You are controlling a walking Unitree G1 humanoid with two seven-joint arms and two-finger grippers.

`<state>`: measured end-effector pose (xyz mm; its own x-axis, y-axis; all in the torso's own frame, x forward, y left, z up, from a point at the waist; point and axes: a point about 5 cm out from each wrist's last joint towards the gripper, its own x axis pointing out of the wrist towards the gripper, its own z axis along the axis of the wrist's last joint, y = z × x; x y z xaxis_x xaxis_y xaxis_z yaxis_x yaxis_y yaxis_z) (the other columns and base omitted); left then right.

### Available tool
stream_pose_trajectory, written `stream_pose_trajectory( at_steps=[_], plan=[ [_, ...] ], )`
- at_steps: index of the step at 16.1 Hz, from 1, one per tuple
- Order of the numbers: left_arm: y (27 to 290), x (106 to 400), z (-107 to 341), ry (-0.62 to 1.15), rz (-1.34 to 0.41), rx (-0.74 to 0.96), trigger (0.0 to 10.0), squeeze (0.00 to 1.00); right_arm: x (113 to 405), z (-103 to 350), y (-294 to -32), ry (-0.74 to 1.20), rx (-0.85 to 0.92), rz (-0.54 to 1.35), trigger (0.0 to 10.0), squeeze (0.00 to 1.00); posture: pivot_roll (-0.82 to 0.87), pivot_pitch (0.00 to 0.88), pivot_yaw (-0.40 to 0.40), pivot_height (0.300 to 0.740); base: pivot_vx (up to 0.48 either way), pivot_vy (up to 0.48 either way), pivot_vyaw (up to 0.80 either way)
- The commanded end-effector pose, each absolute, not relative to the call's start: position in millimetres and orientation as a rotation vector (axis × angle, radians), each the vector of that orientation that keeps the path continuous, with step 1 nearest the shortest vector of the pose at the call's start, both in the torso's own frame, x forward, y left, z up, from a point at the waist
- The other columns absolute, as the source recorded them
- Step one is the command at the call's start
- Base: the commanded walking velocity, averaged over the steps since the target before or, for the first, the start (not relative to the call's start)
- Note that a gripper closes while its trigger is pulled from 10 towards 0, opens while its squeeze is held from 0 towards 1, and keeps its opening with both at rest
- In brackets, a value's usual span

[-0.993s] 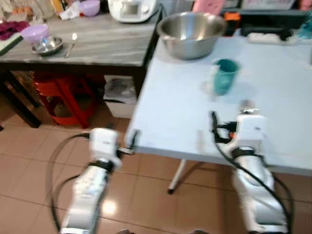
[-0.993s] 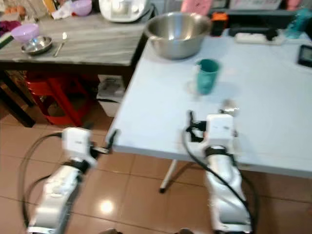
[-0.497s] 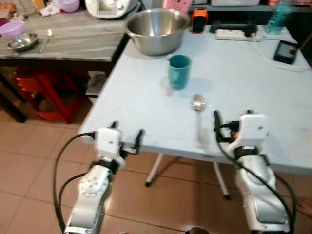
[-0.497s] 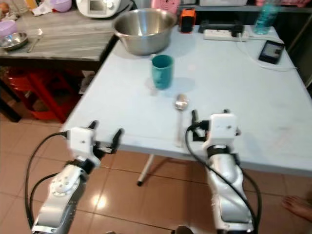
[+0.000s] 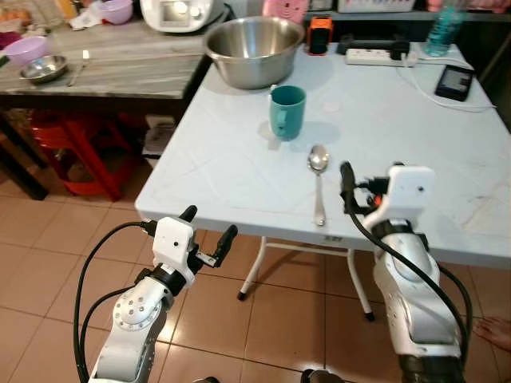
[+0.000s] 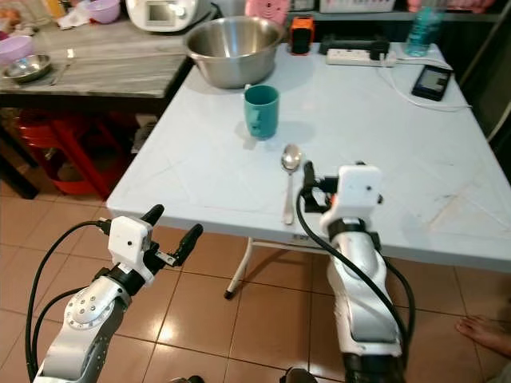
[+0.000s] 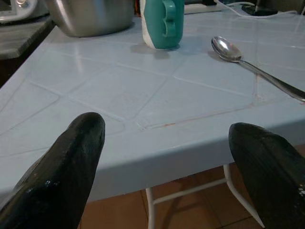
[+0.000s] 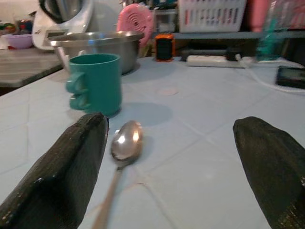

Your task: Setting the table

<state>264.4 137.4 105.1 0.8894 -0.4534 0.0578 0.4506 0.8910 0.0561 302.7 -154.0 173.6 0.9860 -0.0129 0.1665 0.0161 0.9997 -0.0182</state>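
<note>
Steel spoon (image 5: 318, 177) nears the table (image 5: 239, 183) edge; both grippers (left (image 5: 206, 233), right (image 8: 171, 157)) spread.

table front-left corner bare – mug (image 5: 287, 112), spoon (image 5: 318, 179) block the middle.

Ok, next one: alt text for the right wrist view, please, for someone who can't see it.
The right gripper hangs open low over a pale blue table, a shiny metal spoon lying just ahead by one finger. Behind the spoon stands a teal handled mug, then a large steel mixing bowl.
</note>
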Motion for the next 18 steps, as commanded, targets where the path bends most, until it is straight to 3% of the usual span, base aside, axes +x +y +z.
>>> stream_pose_trajectory(
  at_steps=[1,10,14,18],
  plan=[
    [136,262,107,-0.074,-0.514,0.049,10.0,0.00,310,172,-147,-0.134,-0.009,-0.002,10.0,0.00,-0.14,0.169,0.086,0.740,0.000,0.000,0.00],
    [128,249,101,-0.051,-0.639,0.057,10.0,0.00,353,165,-122,0.043,-0.020,0.027,10.0,0.00,-0.11,0.192,0.066,0.740,0.000,0.000,0.00],
    [129,249,97,-0.049,-0.634,0.054,10.0,0.00,349,152,-106,0.109,-0.036,0.065,10.0,0.00,-0.11,0.196,0.062,0.740,0.000,0.000,0.00],
    [128,251,97,-0.054,-0.644,0.045,10.0,0.00,351,144,-107,0.152,-0.028,0.051,10.0,0.00,-0.11,0.196,0.067,0.740,0.000,0.000,0.00]
  ],
)
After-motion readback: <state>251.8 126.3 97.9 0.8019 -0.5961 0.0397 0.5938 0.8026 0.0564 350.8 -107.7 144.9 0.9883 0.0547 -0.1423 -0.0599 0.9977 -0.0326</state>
